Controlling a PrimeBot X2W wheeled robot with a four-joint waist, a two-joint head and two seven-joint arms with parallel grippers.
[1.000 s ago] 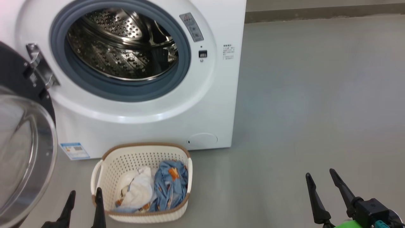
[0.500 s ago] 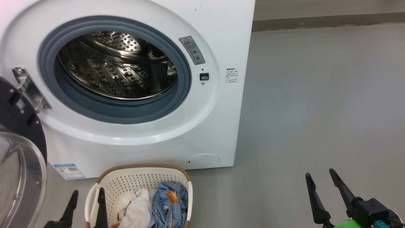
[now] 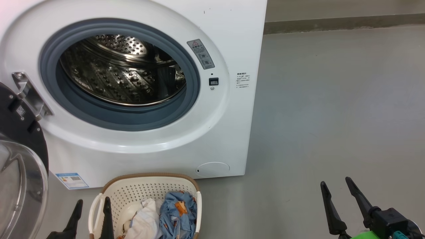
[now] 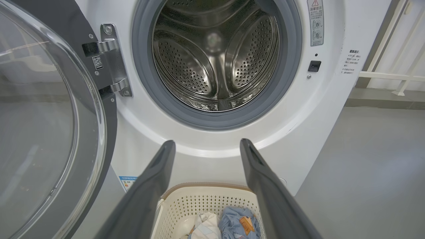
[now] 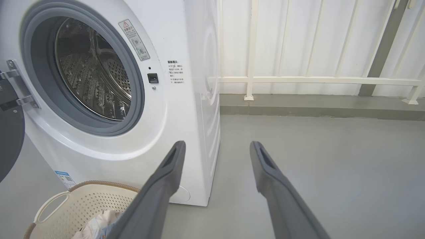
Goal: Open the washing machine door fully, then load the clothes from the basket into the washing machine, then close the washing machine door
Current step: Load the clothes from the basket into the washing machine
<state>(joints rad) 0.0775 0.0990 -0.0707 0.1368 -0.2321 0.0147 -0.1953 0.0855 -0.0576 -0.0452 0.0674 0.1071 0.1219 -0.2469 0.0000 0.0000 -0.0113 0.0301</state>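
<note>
inside the basket (image 3: 149, 190), crumpled clothes (image 3: 166, 217)

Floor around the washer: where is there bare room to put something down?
The grey floor right of the washing machine, back to the kerb, is bare. It's crowded on the left: the basket sits before the machine, beside the open door.

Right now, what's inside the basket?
A white cloth and light blue printed fabric lie in the basket; anything beneath them is covered.
</note>
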